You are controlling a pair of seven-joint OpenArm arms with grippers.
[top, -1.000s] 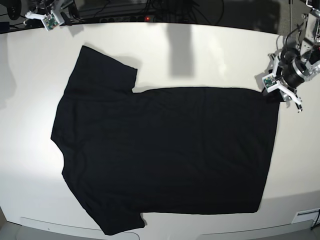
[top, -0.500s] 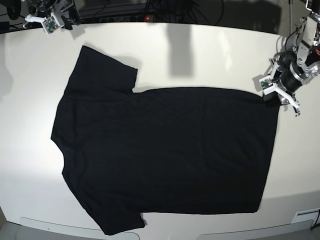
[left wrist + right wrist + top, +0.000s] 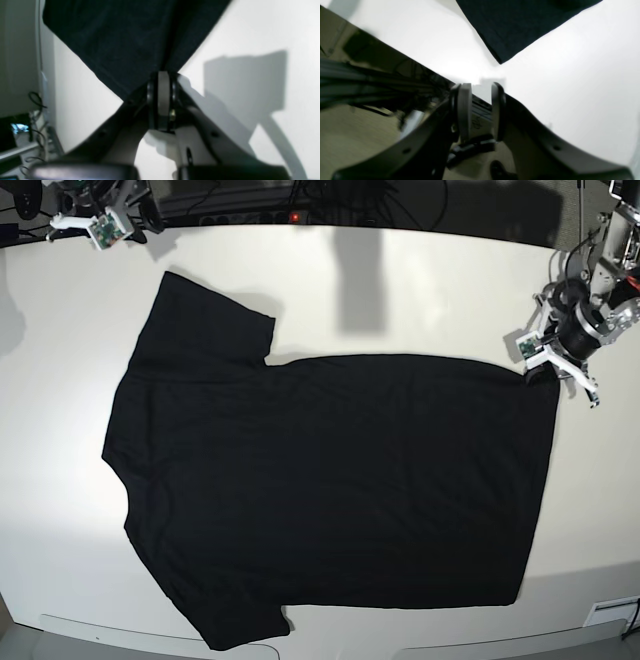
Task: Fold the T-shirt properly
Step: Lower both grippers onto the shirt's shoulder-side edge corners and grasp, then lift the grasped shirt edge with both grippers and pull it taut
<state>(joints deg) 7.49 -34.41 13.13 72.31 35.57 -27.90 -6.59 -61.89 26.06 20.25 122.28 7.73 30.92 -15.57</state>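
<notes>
While the left gripper is clamped on a hem corner of the flat T-shirt, the right gripper, jaws apart and empty, likely needs a sleeve-end grip before folding.

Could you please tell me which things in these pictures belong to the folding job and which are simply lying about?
Part of the job:
- T-shirt, spread flat, black, plain side up
- left end effector, shut on the T-shirt's corner
- right end effector, jaws apart, holding nothing, near a sleeve

Just lying about:
- table
- cables beyond the table's far edge
</notes>
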